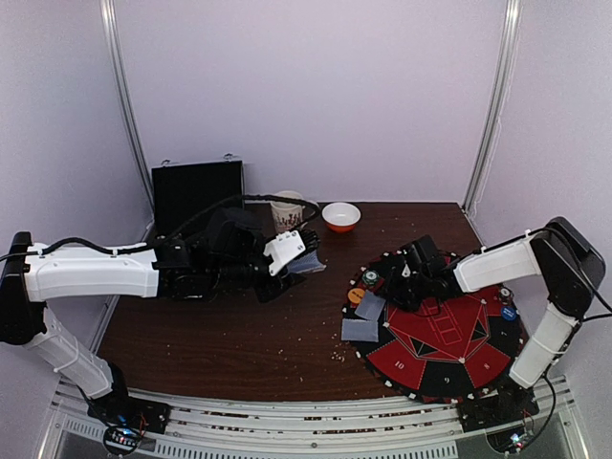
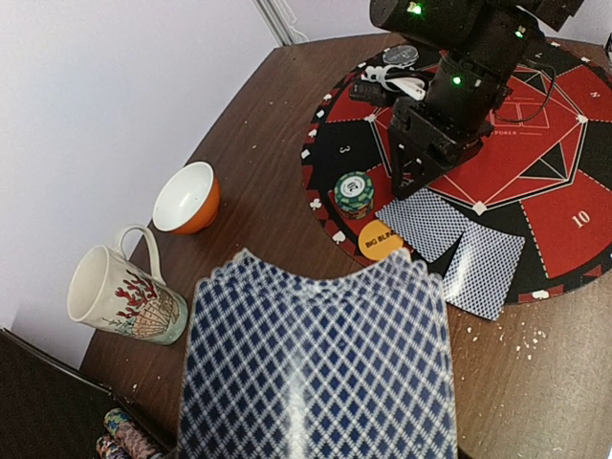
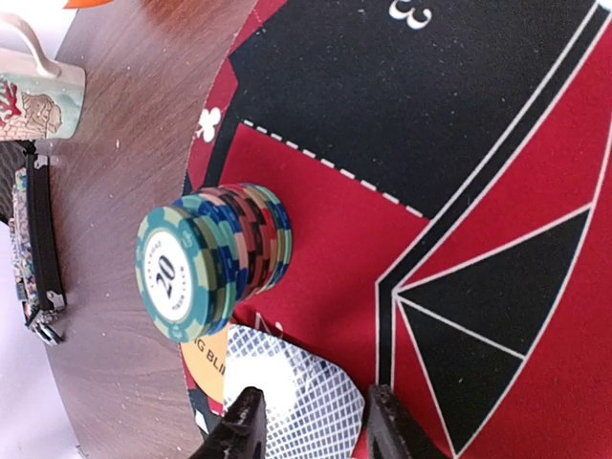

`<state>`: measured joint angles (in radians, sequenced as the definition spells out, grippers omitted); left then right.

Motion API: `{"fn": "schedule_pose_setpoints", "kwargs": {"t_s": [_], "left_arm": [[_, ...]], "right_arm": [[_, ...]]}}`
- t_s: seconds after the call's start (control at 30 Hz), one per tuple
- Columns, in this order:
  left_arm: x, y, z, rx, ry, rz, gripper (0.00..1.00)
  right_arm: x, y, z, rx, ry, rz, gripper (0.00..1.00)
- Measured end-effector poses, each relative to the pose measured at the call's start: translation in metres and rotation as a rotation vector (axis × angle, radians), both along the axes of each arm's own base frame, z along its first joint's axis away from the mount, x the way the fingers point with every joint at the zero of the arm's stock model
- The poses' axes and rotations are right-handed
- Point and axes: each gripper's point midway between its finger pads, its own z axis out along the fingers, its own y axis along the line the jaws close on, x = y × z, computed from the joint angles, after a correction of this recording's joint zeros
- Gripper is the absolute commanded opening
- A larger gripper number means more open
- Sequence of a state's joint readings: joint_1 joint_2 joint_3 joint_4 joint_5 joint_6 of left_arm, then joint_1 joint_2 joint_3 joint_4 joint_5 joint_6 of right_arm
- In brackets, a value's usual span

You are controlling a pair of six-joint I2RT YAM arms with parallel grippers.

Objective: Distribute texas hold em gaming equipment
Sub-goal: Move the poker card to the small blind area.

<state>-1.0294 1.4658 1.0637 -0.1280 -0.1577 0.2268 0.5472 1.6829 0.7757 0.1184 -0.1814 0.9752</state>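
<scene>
left gripper (image 1: 298, 256) clamped on the fanned deck (image 2: 316, 363), right gripper (image 3: 320, 421) released above a card (image 3: 277, 378) just beside the chip stack (image 3: 215, 263); any sideways drift there could topple it.

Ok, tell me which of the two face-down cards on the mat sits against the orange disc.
The card below the right pincer, beside the chip stack: its corner meets the orange disc. The other card lies beyond it, clear of the disc.

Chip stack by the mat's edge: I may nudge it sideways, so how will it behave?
Probably shears apart rather than sliding whole: the chip stack is separate discs, already slightly offset. The felt-like mat likely adds drag. Freed round chips could roll.
</scene>
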Motion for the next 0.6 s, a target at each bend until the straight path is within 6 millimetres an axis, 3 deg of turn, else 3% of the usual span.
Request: {"fn": "schedule_pose_setpoints", "kwargs": {"t_s": [0.1, 0.2, 0.47, 0.6], "left_arm": [[0.000, 0.000, 0.000, 0.001, 0.000, 0.000, 0.49], [0.000, 0.000, 0.000, 0.000, 0.000, 0.000, 0.49], [0.000, 0.001, 0.001, 0.002, -0.005, 0.002, 0.49], [0.000, 0.001, 0.001, 0.002, -0.005, 0.002, 0.49]], "right_arm": [[0.000, 0.002, -0.001, 0.019, -0.001, -0.001, 0.24], [-0.001, 0.003, -0.004, 0.038, 0.007, -0.005, 0.00], [-0.007, -0.008, -0.006, 0.014, 0.038, -0.038, 0.00], [-0.019, -0.024, 0.009, -0.009, 0.035, -0.068, 0.00]]}}
